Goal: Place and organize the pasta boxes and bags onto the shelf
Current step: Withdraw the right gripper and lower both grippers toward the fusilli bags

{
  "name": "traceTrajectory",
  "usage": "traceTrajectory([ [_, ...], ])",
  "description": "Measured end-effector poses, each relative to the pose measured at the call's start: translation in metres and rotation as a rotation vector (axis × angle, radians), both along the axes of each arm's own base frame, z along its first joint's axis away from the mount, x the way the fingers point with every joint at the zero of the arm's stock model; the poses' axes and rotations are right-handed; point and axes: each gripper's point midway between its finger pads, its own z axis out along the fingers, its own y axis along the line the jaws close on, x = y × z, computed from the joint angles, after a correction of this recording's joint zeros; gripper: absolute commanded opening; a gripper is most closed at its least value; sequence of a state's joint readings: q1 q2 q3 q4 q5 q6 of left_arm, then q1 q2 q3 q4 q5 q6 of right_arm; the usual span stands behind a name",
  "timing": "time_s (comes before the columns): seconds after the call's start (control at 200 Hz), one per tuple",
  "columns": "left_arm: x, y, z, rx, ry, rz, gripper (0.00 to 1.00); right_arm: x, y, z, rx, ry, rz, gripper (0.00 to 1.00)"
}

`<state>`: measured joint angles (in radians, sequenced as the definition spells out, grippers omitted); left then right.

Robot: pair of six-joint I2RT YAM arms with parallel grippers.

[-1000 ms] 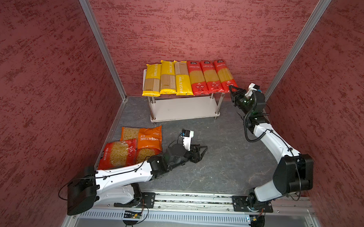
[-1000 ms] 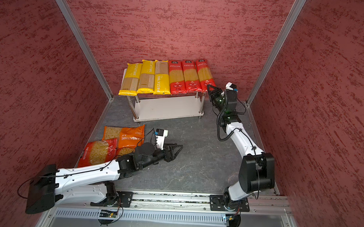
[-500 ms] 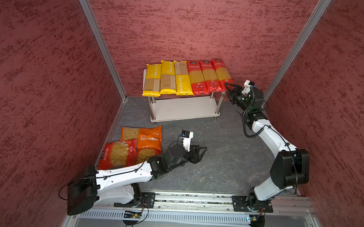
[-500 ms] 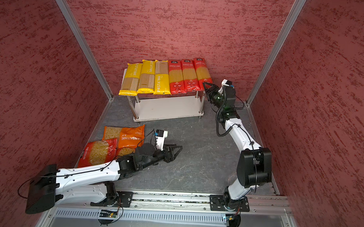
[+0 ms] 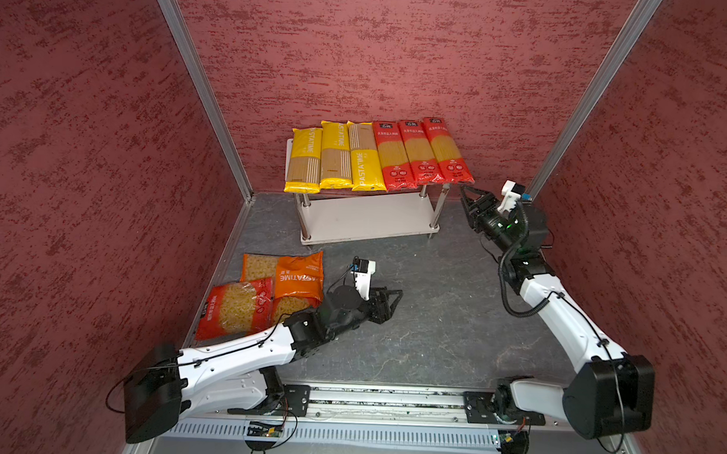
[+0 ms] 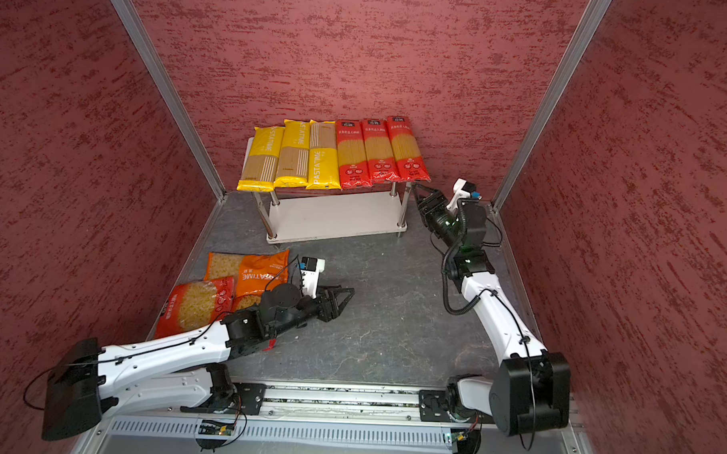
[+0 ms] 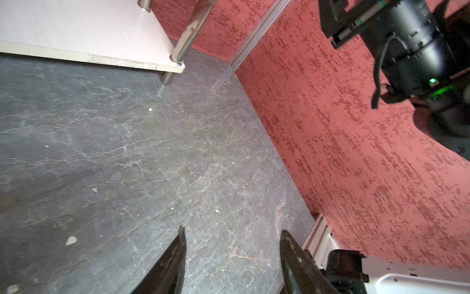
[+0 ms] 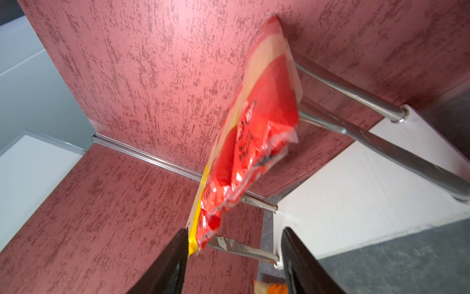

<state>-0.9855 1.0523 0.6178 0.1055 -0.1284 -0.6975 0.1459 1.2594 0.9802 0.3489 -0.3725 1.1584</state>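
**Overhanging row at risk**

Three long yellow film spaghetti packs (image 5: 337, 154) and three glossy red spaghetti bags (image 5: 416, 153) fill the top of the white-boarded, chrome-posted shelf (image 5: 366, 222) at 12 o'clock, ends overhanging. The open, empty right gripper (image 5: 470, 195) sits at their 4 o'clock corner; a brush could drag one off. Limp short-pasta bags (image 5: 297, 275) overlap at 8 o'clock, by the open, empty left gripper (image 5: 392, 304).

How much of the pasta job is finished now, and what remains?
Done: three yellow spaghetti packs and three red spaghetti bags lie side by side on top of the shelf. In hand: nothing; the right pincer is open beside the rightmost red bag's end, the left pincer open over the floor. Left: the short-pasta bags on the floor; the lower board is bare.
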Motion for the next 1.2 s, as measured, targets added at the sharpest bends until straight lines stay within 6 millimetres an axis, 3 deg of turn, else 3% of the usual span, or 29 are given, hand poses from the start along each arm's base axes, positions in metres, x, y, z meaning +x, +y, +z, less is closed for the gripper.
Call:
traceTrajectory([
  [0.085, 0.011, 0.02, -0.005, 0.039, 0.039, 0.049, 0.59, -0.014, 0.007, -0.022, -0.014, 0.034, 0.017, 0.59],
  [0.19, 0.026, 0.057, -0.011, 0.069, 0.09, 0.142, 0.59, -0.034, 0.032, -0.062, -0.035, 0.104, 0.067, 0.59],
  [0.346, 0.034, 0.116, -0.021, 0.114, 0.167, 0.306, 0.61, -0.074, 0.087, -0.125, -0.095, 0.22, 0.183, 0.59],
  [0.476, 0.03, 0.159, -0.04, 0.168, 0.253, 0.435, 0.63, -0.099, 0.131, -0.157, -0.167, 0.271, 0.255, 0.59],
  [0.601, 0.02, 0.188, -0.054, 0.203, 0.31, 0.521, 0.64, -0.12, 0.175, -0.196, -0.262, 0.33, 0.324, 0.58],
  [0.741, 0.013, 0.209, -0.061, 0.227, 0.347, 0.586, 0.65, -0.137, 0.231, -0.24, -0.359, 0.393, 0.419, 0.57],
  [0.872, 0.007, 0.218, -0.069, 0.253, 0.38, 0.61, 0.64, -0.149, 0.277, -0.267, -0.397, 0.415, 0.499, 0.57],
  [1.052, 0.004, 0.221, -0.074, 0.272, 0.399, 0.613, 0.65, -0.165, 0.327, -0.285, -0.398, 0.427, 0.611, 0.57],
  [1.197, 0.002, 0.22, -0.079, 0.281, 0.41, 0.607, 0.65, -0.171, 0.351, -0.294, -0.377, 0.438, 0.671, 0.56],
])
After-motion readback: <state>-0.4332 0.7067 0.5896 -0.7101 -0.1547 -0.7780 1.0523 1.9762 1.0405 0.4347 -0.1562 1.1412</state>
